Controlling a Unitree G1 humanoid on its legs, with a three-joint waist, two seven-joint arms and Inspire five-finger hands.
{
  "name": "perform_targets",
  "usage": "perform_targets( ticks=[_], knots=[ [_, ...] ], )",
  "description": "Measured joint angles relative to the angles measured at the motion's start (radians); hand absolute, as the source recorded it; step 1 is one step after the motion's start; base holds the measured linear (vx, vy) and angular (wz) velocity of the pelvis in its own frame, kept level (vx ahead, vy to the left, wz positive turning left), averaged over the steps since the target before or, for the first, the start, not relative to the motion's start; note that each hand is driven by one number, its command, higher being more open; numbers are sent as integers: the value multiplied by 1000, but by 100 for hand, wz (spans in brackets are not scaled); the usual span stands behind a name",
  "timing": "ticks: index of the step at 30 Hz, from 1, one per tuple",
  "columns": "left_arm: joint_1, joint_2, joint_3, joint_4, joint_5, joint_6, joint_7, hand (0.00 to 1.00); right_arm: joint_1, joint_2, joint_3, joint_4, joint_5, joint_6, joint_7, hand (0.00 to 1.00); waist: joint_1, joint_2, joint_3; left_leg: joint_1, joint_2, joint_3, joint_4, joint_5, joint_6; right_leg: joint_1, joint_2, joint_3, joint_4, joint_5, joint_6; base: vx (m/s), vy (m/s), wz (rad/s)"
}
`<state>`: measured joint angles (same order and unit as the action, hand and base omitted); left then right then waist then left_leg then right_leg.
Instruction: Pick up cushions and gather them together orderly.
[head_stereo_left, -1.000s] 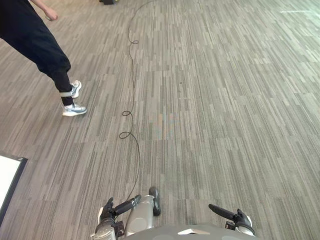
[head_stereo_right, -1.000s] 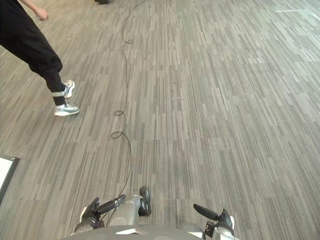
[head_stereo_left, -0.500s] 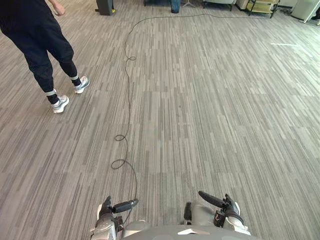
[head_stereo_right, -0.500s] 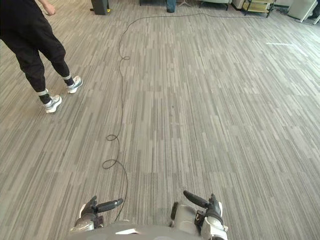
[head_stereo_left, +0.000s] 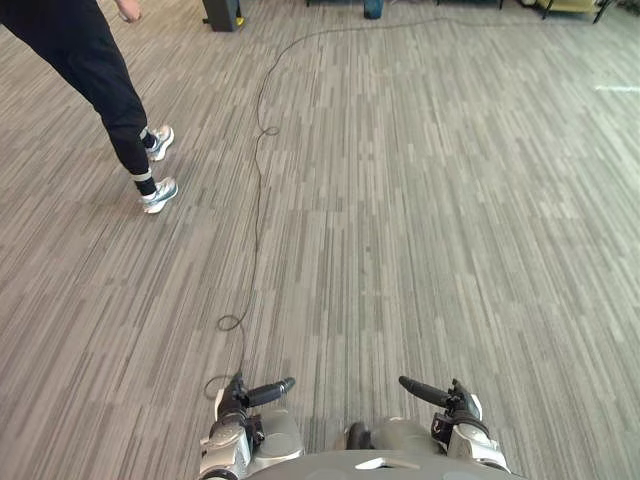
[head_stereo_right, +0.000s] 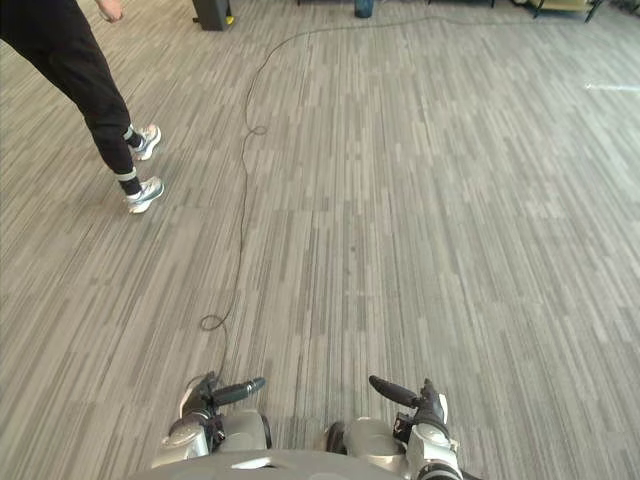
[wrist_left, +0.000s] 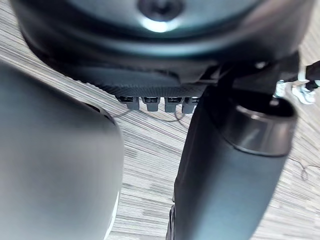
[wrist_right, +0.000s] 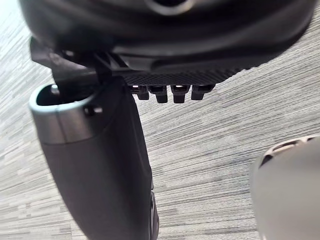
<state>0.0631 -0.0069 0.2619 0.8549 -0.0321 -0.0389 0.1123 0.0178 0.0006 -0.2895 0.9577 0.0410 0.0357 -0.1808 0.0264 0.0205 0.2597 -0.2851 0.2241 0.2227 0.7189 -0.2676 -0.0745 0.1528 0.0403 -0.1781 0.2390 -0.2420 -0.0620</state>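
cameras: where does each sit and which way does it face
Left eye view: on the head, looking down and ahead over the floor; left hand and right hand at the bottom, a person ahead left.
Right eye view: beside it, sharing the same scene.
Left wrist view: on the left wrist, along the open left hand at the floor.
Right wrist view: likewise for the open right hand.

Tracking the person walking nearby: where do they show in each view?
Left eye view: person upper left, mid-stride.
Right eye view: person upper left as well.
Left wrist view: pale shoe beyond the left hand, probably theirs.
Shared landmark: dark object at the far edge of both eye views, just right of the person.
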Motion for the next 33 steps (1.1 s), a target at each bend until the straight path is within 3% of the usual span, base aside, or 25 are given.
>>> perform_targets(
  ticks=[1,2,3,4,5,7,8,9,12,13,16,17,18,20,21,22,23,24,26,27,28,30,31,32,33],
  knots=[
    [0,-1,0,-2,-3,-1,0,100,0,0,-1,1,0,1,-2,100,3,-1,1,-7,-11,-1,-55,4,-2,14,-4,11,-12,-1,4,708,171,-71],
    [0,-5,1,-5,-9,-6,4,100,2,4,-2,2,0,3,-8,100,17,-1,1,-29,-44,-17,-218,41,-9,59,-16,41,-52,-9,19,528,179,-73],
    [0,-13,2,-6,-21,-10,11,100,7,9,0,3,0,3,-14,100,29,-8,-4,-48,-67,-36,-314,136,-9,92,-32,73,-86,-23,44,536,197,-68],
    [0,-13,2,-6,-22,-11,12,100,7,10,0,4,0,3,-15,100,31,-10,-5,-47,-70,-38,-318,150,-9,96,-34,77,-90,-25,48,598,232,-68],
    [2,-10,9,-2,-27,-17,18,100,8,19,6,11,0,2,-18,100,36,-22,-23,-46,-95,-43,-326,250,27,116,-55,113,-117,-35,65,488,187,-44],
    [-6,8,31,-3,-29,-14,17,100,-1,51,1,17,0,2,-17,100,32,-64,-36,-67,-107,-16,-243,183,86,100,-96,155,-99,-17,96,611,230,-42],
    [-8,15,34,-4,-36,-12,19,100,4,63,-4,18,0,3,-17,100,37,-80,-45,-62,-110,-3,-208,143,92,91,-111,174,-53,-14,101,688,268,-37],
    [-10,21,30,1,-37,-7,21,100,7,67,-1,17,0,2,-15,100,42,-87,-48,-38,-109,14,-188,108,101,58,-119,182,55,-13,102,512,210,-42],
    [-30,37,-5,55,-36,8,27,100,12,66,-1,-12,0,-8,-12,100,42,-85,-43,94,-115,47,-218,35,118,-153,-165,166,584,66,193,492,214,-44],
    [-36,41,-13,74,-36,9,31,100,15,66,1,-33,0,-22,-7,100,35,-78,-33,193,-116,60,-246,-35,103,-242,-203,99,774,44,163,515,172,-61],
    [-29,43,-14,91,-35,14,37,100,18,66,-2,-64,0,-26,-2,100,21,-75,-30,314,-110,89,-284,-88,88,-346,-232,3,849,5,100,373,27,-38],
    [-30,51,-29,101,-34,19,35,100,24,66,-4,-83,0,-29,-2,100,9,-77,-27,395,-101,110,-331,-108,61,-433,-229,-83,781,-17,95,406,-48,-27],
    [-30,51,-30,102,-34,19,34,100,23,65,-4,-83,-1,-30,-2,100,8,-78,-27,402,-101,113,-337,-108,59,-440,-229,-94,765,-19,93,587,-73,-33],
    [-33,51,-40,133,-33,22,33,100,14,38,-5,-68,-2,-37,3,100,-9,-69,-26,527,-88,167,-456,-100,15,-526,-208,-232,478,-12,77,652,-73,-32],
    [-33,52,-57,147,-22,23,31,100,15,27,-6,-52,-2,-36,3,100,-17,-61,-28,574,-86,184,-508,-94,4,-540,-180,-269,321,32,73,555,-80,-19],
    [-31,57,-76,163,-8,25,30,100,9,28,-34,-42,9,-31,6,100,-34,-55,-26,628,-89,187,-551,-84,-13,-532,-144,-278,224,172,12,745,-111,-11],
    [-33,57,-84,180,1,27,29,100,7,27,-45,-35,8,-33,6,100,-40,-48,-31,655,-76,188,-566,-77,-28,-511,-120,-278,202,219,-102,631,-93,-32],
    [-37,49,-81,197,7,29,24,100,-10,20,-47,-25,-4,-34,6,100,-32,-15,-31,669,-45,196,-562,-45,-59,-511,-95,-283,239,194,-124,792,-150,-29],
    [-53,17,-83,184,45,30,5,100,-11,22,-113,-29,1,-34,9,100,-45,-14,-28,702,-68,155,-529,107,-77,-522,-158,-304,421,96,-154,759,-247,-11],
    [-38,13,-80,161,44,26,11,100,3,17,-117,-40,-4,-30,8,100,-60,-5,-45,664,-40,106,-364,150,-91,-472,-138,-319,364,52,-90,681,-325,-2],
    [-28,2,-74,141,44,23,12,100,24,13,-84,-48,-4,-28,8,100,-60,24,-44,547,25,25,-48,178,-87,-387,-83,-319,286,4,-99,525,-263,-19],
    [-22,-28,-46,113,43,20,11,100,21,-11,-71,-49,-1,-19,18,100,-47,76,-45,380,95,-39,318,171,-88,-308,2,-288,211,4,-94,501,-142,-69],
    [-19,-28,-42,98,41,25,7,100,18,-10,-65,-43,0,-15,14,100,-33,67,-36,291,104,-51,445,134,-85,-242,34,-248,169,-5,-99,645,-127,-118],
    [-10,-8,-44,67,41,20,9,100,18,-3,-33,-31,-1,-14,7,100,-26,38,-18,195,86,-55,461,81,-58,-146,53,-191,108,-15,-100,614,-100,-97],
    [-8,-4,-44,62,41,18,9,100,17,0,-31,-29,-1,-14,6,100,-25,34,-16,180,84,-55,451,72,-53,-133,54,-182,97,-17,-96,459,-38,-101]
  ],
)
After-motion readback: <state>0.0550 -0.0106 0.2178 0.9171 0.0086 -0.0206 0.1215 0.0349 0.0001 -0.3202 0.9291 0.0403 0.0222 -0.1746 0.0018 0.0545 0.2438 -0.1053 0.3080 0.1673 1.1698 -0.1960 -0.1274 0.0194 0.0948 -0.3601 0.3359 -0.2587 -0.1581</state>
